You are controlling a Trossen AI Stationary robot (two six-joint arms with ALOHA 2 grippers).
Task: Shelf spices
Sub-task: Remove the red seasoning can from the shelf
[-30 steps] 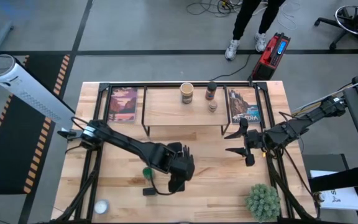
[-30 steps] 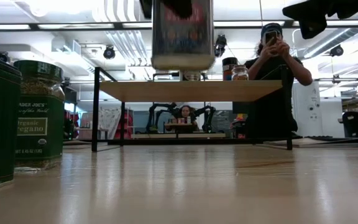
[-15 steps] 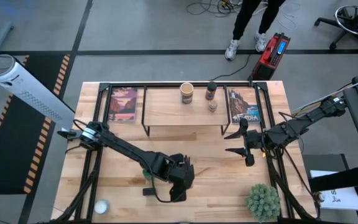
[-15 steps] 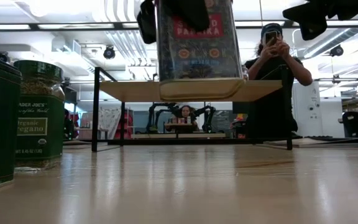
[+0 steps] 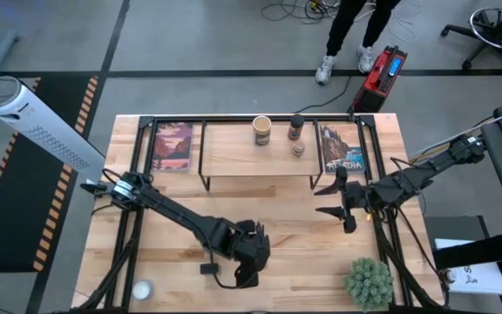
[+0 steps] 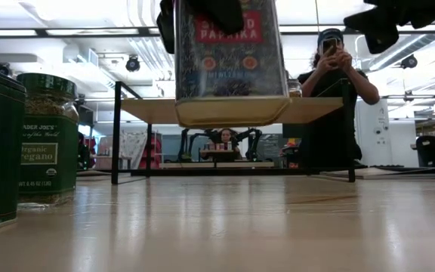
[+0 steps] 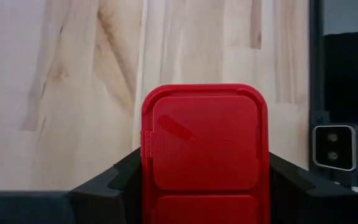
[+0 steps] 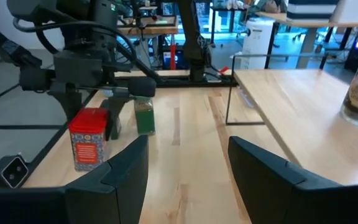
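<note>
The large light-wood tabletop (image 5: 295, 253) is lying mostly bare between the low light-wood shelf on black legs (image 5: 234, 155) at the far edge and the near edge. The left gripper (image 5: 244, 262) is clamping the red square paprika tin (image 6: 231, 60) by its sides, hanging clear above the near-middle boards. The right gripper (image 5: 336, 199) is waiting at the right with fingers apart, gripping nothing.

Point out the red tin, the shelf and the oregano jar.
red tin (image 7: 205, 143): left wrist view, lid centre.
shelf (image 5: 234, 150): high view, bare plank.
oregano jar (image 6: 45, 151): low view, label.
</note>
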